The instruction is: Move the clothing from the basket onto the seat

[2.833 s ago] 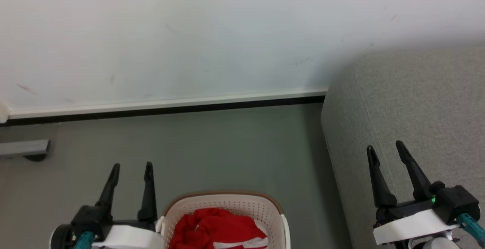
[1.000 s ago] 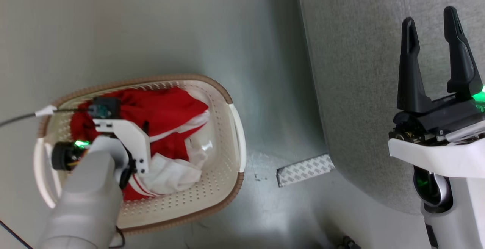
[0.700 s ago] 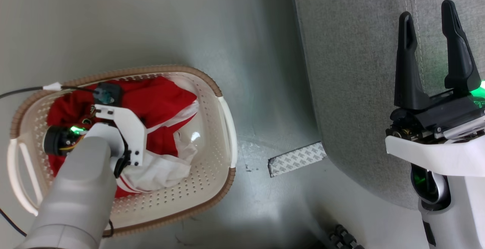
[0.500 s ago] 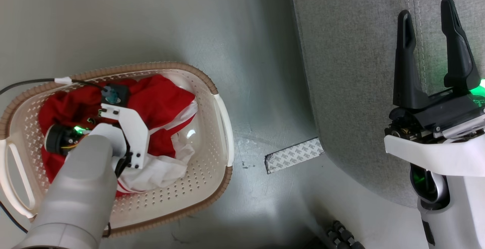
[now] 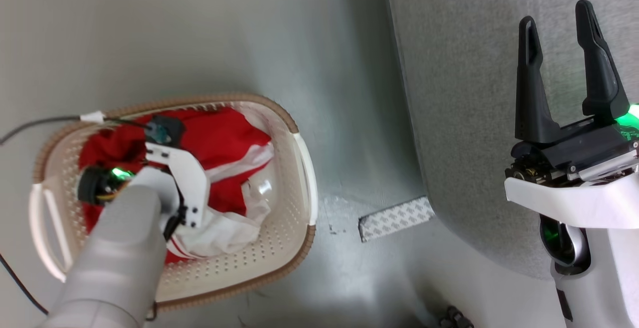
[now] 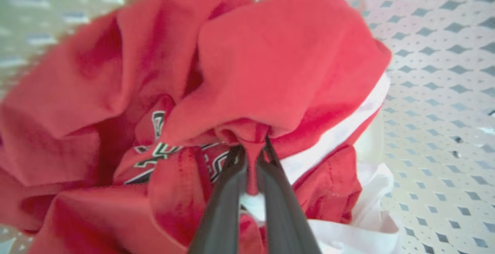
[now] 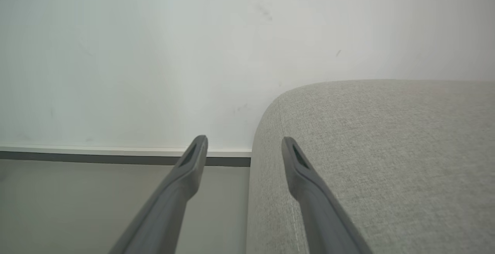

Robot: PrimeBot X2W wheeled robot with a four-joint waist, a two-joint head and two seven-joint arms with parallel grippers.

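Left gripper (image 6: 253, 149) is clamped tight, its two dark fingers pinching a gathered fold of the soft bright red clothing with white panels (image 6: 270, 53). It is down inside the cream-white perforated plastic basket with the brown rim band (image 5: 199, 101). The heap sits against the basket's far rim and left side, and bare perforated bottom shows along its near and right edges.

Over to the right gripper (image 5: 554, 16): fingers spread wide, nothing between them, held over the left edge of the large light grey woven-fabric seat (image 5: 474, 93).

The basket stands on the grey floor (image 5: 199, 28), near the seat but apart. A grey patterned strip (image 5: 397, 218) lies at the seat's foot.
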